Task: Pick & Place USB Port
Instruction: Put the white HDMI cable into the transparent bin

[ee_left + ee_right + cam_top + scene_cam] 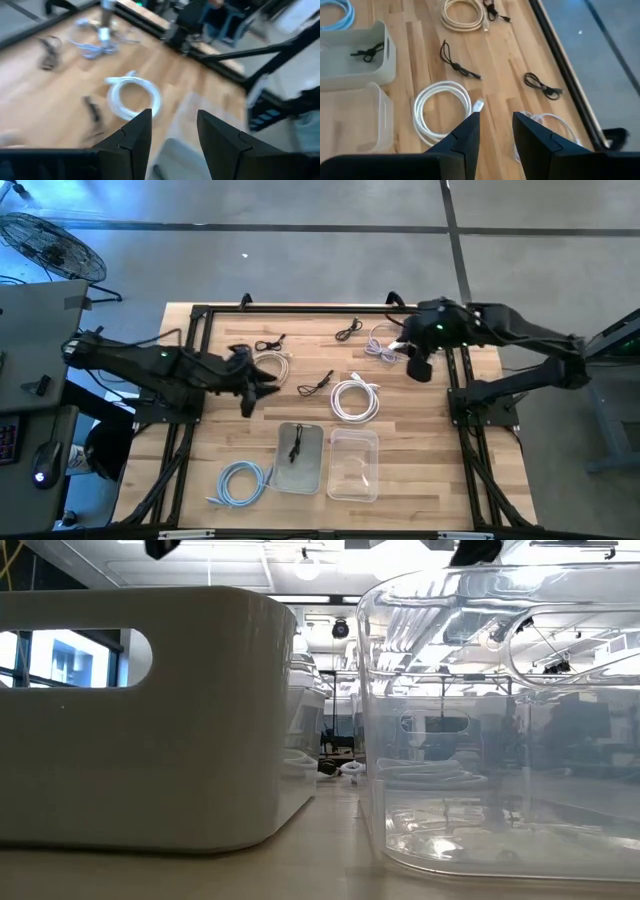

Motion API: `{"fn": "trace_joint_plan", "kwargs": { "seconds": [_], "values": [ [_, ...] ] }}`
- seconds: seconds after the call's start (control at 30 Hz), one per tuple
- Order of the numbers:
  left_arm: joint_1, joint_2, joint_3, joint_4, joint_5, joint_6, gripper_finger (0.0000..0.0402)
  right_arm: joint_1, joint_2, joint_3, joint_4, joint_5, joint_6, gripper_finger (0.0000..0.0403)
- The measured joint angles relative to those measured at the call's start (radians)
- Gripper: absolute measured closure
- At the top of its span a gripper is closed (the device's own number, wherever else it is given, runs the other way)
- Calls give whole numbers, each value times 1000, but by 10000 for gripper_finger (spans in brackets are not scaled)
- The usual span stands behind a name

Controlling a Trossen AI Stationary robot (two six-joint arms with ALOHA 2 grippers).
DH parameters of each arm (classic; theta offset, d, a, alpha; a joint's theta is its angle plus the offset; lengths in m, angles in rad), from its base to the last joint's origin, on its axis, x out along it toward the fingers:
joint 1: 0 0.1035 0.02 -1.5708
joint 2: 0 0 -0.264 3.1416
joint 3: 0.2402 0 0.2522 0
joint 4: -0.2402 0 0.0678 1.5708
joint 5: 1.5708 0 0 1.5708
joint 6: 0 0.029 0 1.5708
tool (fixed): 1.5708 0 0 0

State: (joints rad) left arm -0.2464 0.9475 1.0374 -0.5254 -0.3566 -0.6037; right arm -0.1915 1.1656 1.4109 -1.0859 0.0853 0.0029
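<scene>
Several coiled USB cables lie flat on the wooden table: a white coil (355, 398) (442, 112) (132, 97), a cream coil (272, 365), a blue coil (243, 482), a thin pale cable (385, 345) and small black cables (315, 385) (348, 330) (270, 343). One black cable (296, 446) (367, 51) lies inside the white bin (300, 470). My left gripper (250, 388) (174, 120) hovers open beside the cream coil. My right gripper (420, 367) (496, 122) hovers open above the thin pale cable (550, 125), right of the white coil. Neither holds anything.
A clear plastic bin (353, 463) (500, 730) stands beside the white bin (150, 720) near the table's near edge. A black frame (300, 310) runs along the far edge and both sides. Bare wood (420, 450) lies right of the clear bin.
</scene>
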Motion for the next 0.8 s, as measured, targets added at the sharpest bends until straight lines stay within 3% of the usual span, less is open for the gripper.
{"fn": "trace_joint_plan", "kwargs": {
  "seconds": [0.17, 0.53, 0.8],
  "values": [
    [5, -60, 0, -98, -77, 110, 247, -7, 86, 0, 36, -16, 19, 269],
    [5, -83, -2, -352, -99, 173, 247, -7, 247, 0, 34, -30, 50, 182],
    [5, -156, -2, -412, -108, 258, 247, -25, 307, -41, 78, -56, 91, 158]
  ]
}}
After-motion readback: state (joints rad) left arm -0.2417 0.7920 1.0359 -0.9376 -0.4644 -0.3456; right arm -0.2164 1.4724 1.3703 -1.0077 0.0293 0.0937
